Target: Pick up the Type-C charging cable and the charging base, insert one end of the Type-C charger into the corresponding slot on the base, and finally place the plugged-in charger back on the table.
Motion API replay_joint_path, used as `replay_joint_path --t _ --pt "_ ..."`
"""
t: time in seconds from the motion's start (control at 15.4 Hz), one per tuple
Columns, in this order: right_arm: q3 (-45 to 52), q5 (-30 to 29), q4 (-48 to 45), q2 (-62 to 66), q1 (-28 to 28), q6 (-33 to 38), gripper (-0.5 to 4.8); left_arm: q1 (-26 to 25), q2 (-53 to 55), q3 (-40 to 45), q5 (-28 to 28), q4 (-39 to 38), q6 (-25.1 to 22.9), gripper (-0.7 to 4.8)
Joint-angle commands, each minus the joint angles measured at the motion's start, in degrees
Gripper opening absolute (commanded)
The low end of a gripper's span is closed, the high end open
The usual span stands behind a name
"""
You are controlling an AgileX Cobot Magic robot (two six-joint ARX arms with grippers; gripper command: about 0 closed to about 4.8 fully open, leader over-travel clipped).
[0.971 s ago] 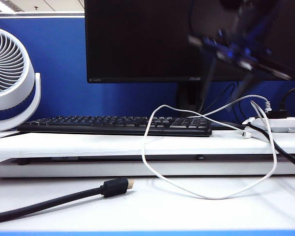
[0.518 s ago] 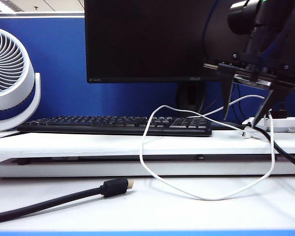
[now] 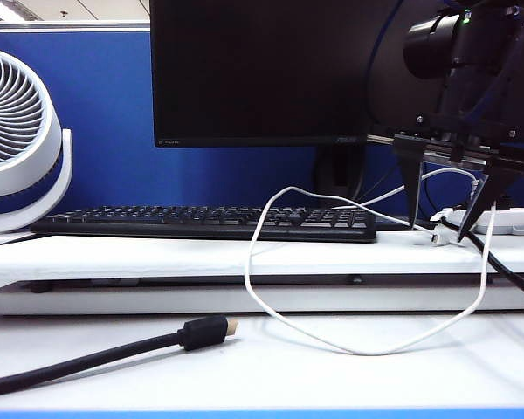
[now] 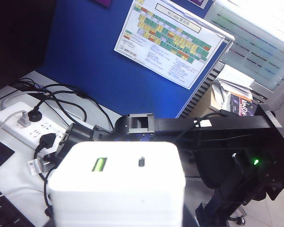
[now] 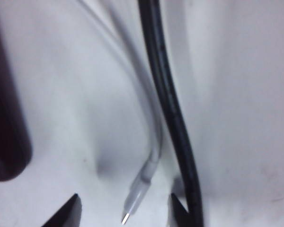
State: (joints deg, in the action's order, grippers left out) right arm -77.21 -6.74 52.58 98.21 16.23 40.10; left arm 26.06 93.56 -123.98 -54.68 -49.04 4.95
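Observation:
The charging base point(image 4: 118, 184), a white block, fills the near part of the left wrist view. Its face shows a green port point(image 4: 100, 164) and the small dark slot point(image 4: 141, 162). My left gripper is shut on it, with its fingers hidden under the block and the block held in the air; it is outside the exterior view. The Type-C charging cable point(image 3: 253, 288) loops from the raised shelf down onto the table point(image 3: 288, 367). Its plug end point(image 5: 138, 193) lies on the shelf. My right gripper point(image 3: 439, 230) is open and points down, one fingertip on each side of the plug without touching it.
A thick black cable point(image 5: 173, 109) runs right beside one right fingertip. A second black cable with a gold-tipped plug point(image 3: 208, 332) lies on the table at front left. A keyboard point(image 3: 201, 223), a monitor, a fan point(image 3: 17, 140) and a white power strip point(image 3: 506, 220) stand on or behind the shelf.
My right gripper has come down and to the right, from in front of the monitor to the shelf, and now straddles the cable's plug. The white loop has bulged slightly left.

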Motion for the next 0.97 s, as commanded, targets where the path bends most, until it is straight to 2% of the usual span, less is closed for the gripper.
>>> replay_joint_path --t 0.06,0.13,0.32,0.39,0.52,0.58,0.84,0.91,0.97 --pt "-0.15 0.79 -0.50 1.31 0.02 0.24 2.10 0.02 -0.37 -0.22 -0.46 1.05 -0.22 -0.06" --pt "-0.15 0.66 -0.39 1.66 0.02 0.28 2.09 0.04 -0.37 -0.22 -0.48 1.03 -0.22 -0.06" --pt "-0.15 0.44 0.04 2.47 0.02 0.44 1.36 0.02 -0.37 -0.22 -0.46 0.85 -0.22 -0.06" --pt "-0.17 0.44 0.26 2.47 0.02 0.39 0.75 0.04 -0.37 -0.22 -0.46 0.85 -0.22 -0.06" --pt "-0.20 0.42 0.39 2.45 0.02 0.39 -0.05 0.04 -0.37 -0.22 -0.46 0.85 -0.22 -0.06" --pt "-0.28 -0.46 0.17 2.45 0.02 0.35 -0.05 0.02 -0.37 -0.22 -0.46 0.79 -0.22 -0.06" --pt "-0.50 -13.62 -3.30 1.51 0.02 -3.15 -0.05 0.04 -0.37 -0.22 -0.46 0.61 -0.22 -0.06" --pt "-0.63 -20.28 -5.57 0.09 0.02 -4.63 -0.05 0.04 -0.37 -0.22 -0.46 0.61 -0.22 -0.06" --pt "-0.63 -23.06 -7.17 -0.85 0.02 -5.01 -0.05 0.04 -0.37 -0.22 -0.46 0.61 -0.20 -0.06"
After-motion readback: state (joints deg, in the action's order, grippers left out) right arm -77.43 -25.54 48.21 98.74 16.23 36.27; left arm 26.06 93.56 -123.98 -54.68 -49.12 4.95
